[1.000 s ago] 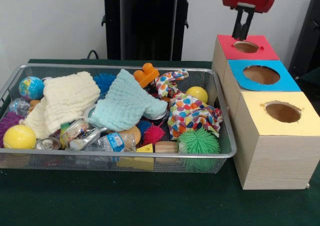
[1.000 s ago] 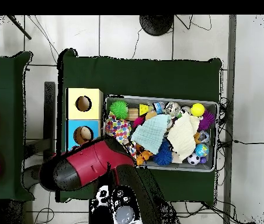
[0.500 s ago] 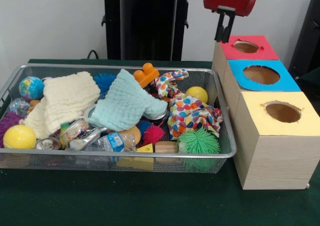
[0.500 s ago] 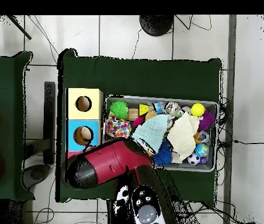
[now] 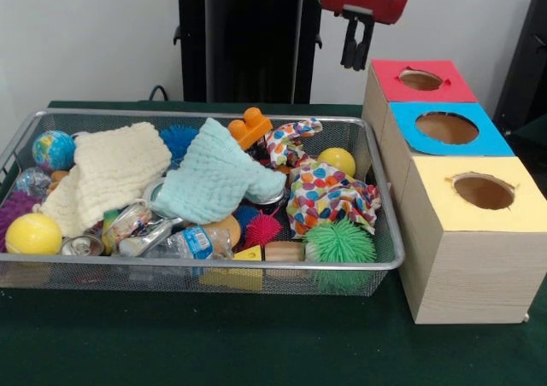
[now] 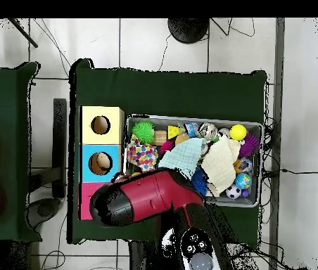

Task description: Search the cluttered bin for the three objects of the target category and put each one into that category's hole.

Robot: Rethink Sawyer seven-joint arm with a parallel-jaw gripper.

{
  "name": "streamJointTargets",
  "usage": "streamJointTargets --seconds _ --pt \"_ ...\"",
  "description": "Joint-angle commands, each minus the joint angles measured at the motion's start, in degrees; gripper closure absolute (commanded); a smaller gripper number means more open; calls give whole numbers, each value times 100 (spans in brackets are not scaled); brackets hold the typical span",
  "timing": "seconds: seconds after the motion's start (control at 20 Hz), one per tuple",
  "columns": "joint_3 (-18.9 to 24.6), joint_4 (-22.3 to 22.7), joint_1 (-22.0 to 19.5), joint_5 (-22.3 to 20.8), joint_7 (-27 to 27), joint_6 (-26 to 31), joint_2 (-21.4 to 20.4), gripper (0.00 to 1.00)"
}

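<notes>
My gripper point(image 5: 355, 46) hangs high in the front view, just left of the red-topped box point(image 5: 423, 80) and beyond the wire bin's point(image 5: 376, 205) right far corner. Its two dark fingers point(image 5: 348, 43) are closed, with nothing between them. The bin holds a cream cloth point(image 5: 111, 171), a pale teal cloth point(image 5: 214, 177), a dot-patterned cloth point(image 5: 325, 190), an orange block point(image 5: 249, 126), a yellow ball point(image 5: 338, 160) and a green spiky ball point(image 5: 340, 242). In the overhead view the red arm point(image 6: 148, 200) hides the gripper and most of the red box.
A blue-topped box point(image 5: 447, 128) and a yellow-topped box point(image 5: 479, 194) stand in a row with the red one, each with a round hole. A globe ball point(image 5: 53, 149), a yellow tennis ball point(image 5: 32, 234), a can point(image 5: 83, 246) and a bottle point(image 5: 184, 242) also lie in the bin.
My gripper has moved left in the front view, from above the red box's hole to beside the box, towards the bin. Nothing in the bin has shifted.
</notes>
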Motion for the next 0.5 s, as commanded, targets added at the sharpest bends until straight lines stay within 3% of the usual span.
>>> streamJointTargets --seconds 0.05,0.3,0.5 --pt "86 293 44 -439 -359 -342 319 100" --pt "-133 329 102 -888 -220 -860 600 100" --pt "-179 379 -230 -1197 -501 -1022 702 100"
